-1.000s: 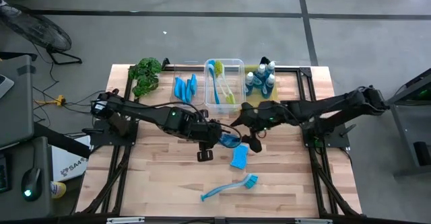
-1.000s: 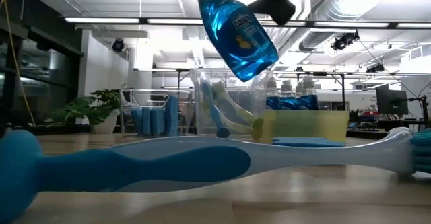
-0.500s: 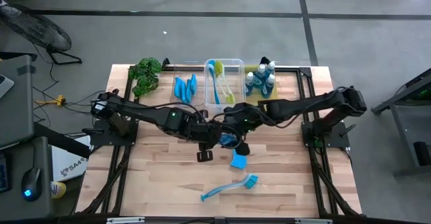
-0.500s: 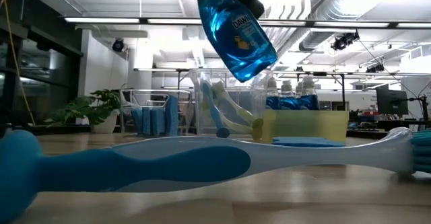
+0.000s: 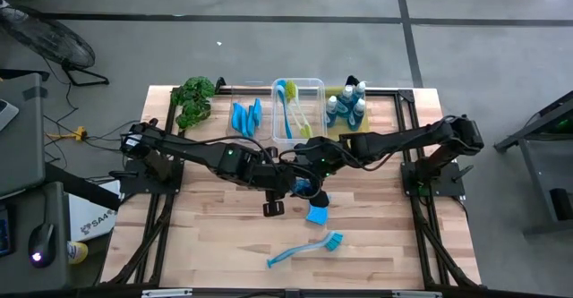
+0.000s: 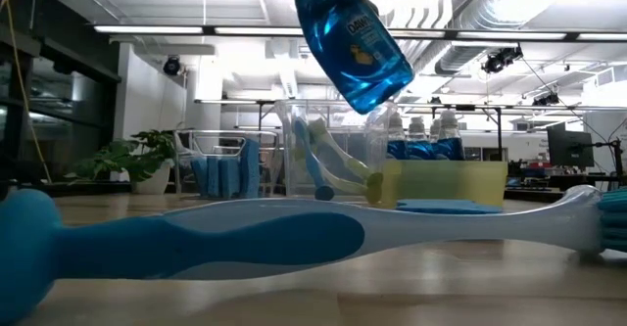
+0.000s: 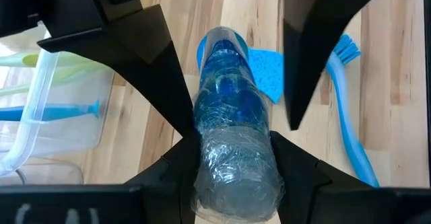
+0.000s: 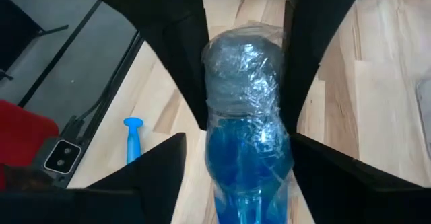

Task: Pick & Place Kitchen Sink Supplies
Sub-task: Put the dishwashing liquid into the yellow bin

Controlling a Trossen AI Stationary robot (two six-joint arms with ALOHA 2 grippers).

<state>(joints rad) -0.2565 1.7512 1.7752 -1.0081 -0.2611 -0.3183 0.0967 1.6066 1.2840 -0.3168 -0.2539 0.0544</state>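
Note:
A bottle of blue liquid, its cap end wrapped in clear film, hangs tilted above the middle of the table; it also shows in the low view. My left gripper comes from the table's left and is shut on the bottle's cap end. My right gripper comes from the table's right and is open. Its fingers stand on either side of the bottle's blue body; whether they touch it, I cannot tell. A blue sponge and a blue dish brush lie flat on the table. My left gripper pinches the bottle's wrapped grey cap end between its two fingers, one on each side. The fingers come from the table's left. The bottle is lifted clear of the table and tilted, its cap end up and its base slanting down.
At the far edge stand a clear bin with brushes, a yellow bin with several blue bottles, upright blue sponges and a green plant. The brush handle fills the low view's foreground.
My right gripper has gone toward the table's left, up to the held bottle, and its open fingers now stand around the bottle's body. The bottle stays lifted in my left gripper.

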